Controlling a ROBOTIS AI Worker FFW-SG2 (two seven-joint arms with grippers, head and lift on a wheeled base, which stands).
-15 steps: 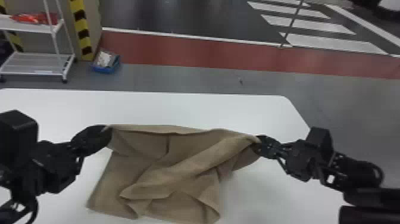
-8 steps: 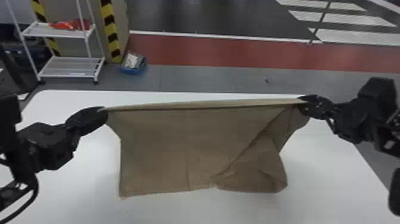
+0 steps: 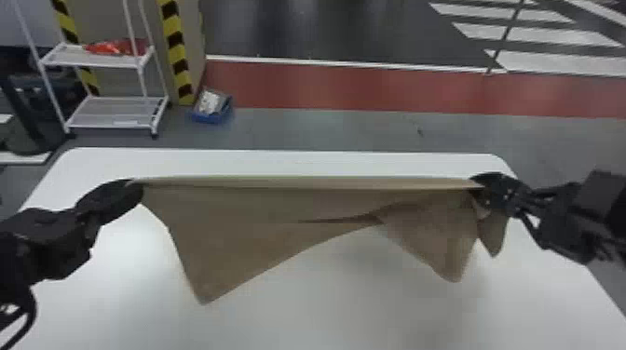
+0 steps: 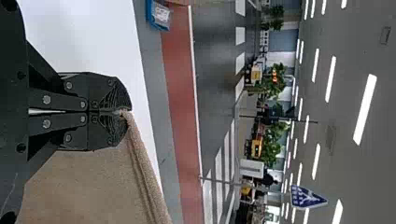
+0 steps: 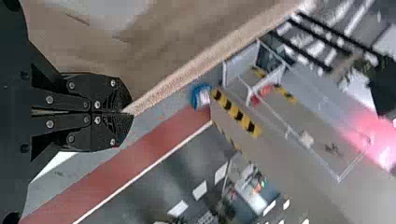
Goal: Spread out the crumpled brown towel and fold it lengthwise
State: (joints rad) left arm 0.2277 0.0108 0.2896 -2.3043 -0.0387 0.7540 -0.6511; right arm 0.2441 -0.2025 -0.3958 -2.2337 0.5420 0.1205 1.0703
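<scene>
The brown towel (image 3: 261, 218) hangs above the white table, its upper edge pulled straight between both grippers. Its lower part drops in two uneven points, with a crease toward the right side. At the towel's upper left corner, my left gripper (image 3: 135, 182) is shut on it; in the left wrist view the left gripper (image 4: 125, 112) pinches the edge of the towel (image 4: 88, 186) at its tips. My right gripper (image 3: 479, 179) holds the upper right corner, and in the right wrist view the right gripper (image 5: 127, 113) is shut on the towel (image 5: 173, 84).
The white table (image 3: 289, 163) spreads beneath the towel, its far edge just behind it. Beyond on the floor stand a white shelf rack (image 3: 116, 111) and a blue bin (image 3: 212, 111), beside a striped yellow and black post.
The towel, earlier bunched with slack between the grippers, is now stretched taut along its top. Its lower part has lifted and swung. The right arm moved upward, then the head view shifted.
</scene>
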